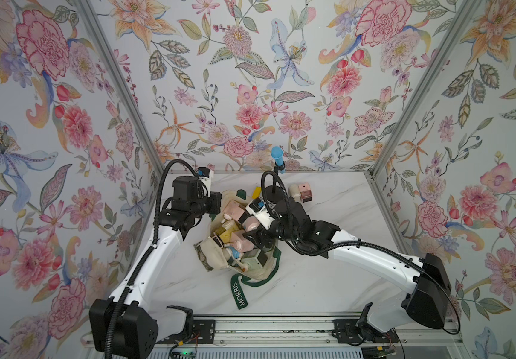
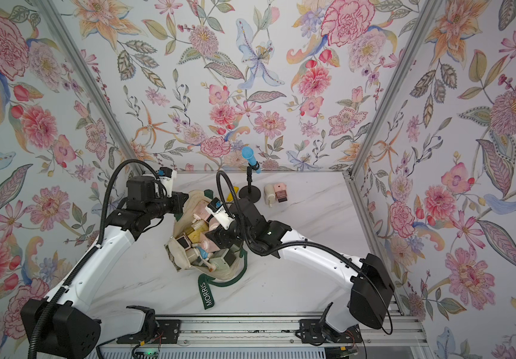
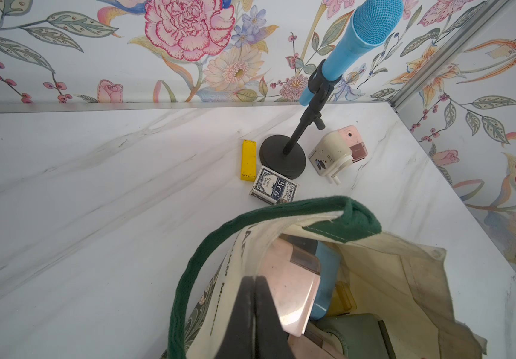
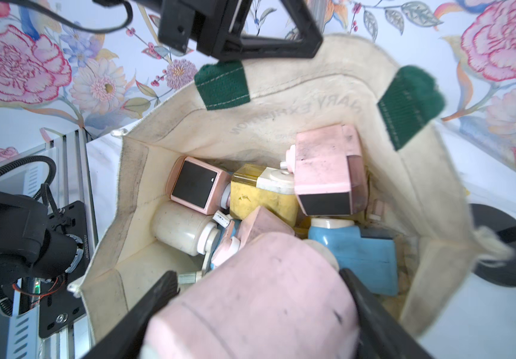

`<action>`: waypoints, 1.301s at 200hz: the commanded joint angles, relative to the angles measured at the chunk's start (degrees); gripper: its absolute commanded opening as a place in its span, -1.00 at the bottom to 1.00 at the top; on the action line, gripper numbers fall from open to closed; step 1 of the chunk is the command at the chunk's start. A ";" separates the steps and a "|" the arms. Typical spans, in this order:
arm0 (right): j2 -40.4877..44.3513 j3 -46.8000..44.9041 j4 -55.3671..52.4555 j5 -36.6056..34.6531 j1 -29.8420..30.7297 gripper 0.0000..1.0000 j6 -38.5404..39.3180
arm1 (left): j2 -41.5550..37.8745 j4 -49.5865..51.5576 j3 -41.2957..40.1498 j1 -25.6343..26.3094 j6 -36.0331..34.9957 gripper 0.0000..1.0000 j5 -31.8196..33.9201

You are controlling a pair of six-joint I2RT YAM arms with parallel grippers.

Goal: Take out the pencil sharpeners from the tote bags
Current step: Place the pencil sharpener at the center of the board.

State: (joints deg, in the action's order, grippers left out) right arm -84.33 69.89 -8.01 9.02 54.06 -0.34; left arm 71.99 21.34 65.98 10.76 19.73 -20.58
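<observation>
- my right end effector (image 4: 256,275) is above the tote bag's opening. its jaws are spread wide and clamped on either side of a pink pencil sharpener (image 4: 250,310) lifted clear of the pile.
- my left end effector (image 3: 254,281) is closed. it appears to pinch the tote's rim beside a green handle (image 4: 222,84), holding that wall up.
- task state: a cream sharpener (image 1: 295,191) and a second pink sharpener (image 1: 305,193) lie on the worktop (image 1: 328,279) by the microphone stand (image 1: 273,195). many more fill the tote.
- hazard, slip: the held body looks smooth and rounded, and the pads bear on its sides only. a fast lift could let it rotate or drop back.
- hazard, bag collapse: if the rim pinch slips, canvas would fold over the opening.
- hazard, collision: the stand is close behind my right arm. a wide swing toward the back could topple it.
</observation>
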 commanded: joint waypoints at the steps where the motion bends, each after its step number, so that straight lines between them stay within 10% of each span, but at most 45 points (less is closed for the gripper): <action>1: 6.53 -4.18 10.12 3.33 -4.48 -0.03 -2.61 | -2.20 -0.66 -0.04 -0.35 -0.35 -1.00 0.74; 93: 15.00 -24.42 33.43 -0.91 -31.37 0.02 -12.63 | -2.29 -0.69 -0.13 -0.30 -0.31 -1.00 0.63; 260: -23.82 -14.93 58.33 1.40 -44.89 0.11 -10.59 | -2.44 -0.70 0.13 -0.33 0.10 -1.00 0.29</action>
State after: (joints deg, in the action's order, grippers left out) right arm -104.99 51.18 45.52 8.05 10.11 -11.35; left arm 71.99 21.34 65.98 10.76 19.75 -20.58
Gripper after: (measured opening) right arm 0.747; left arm 0.050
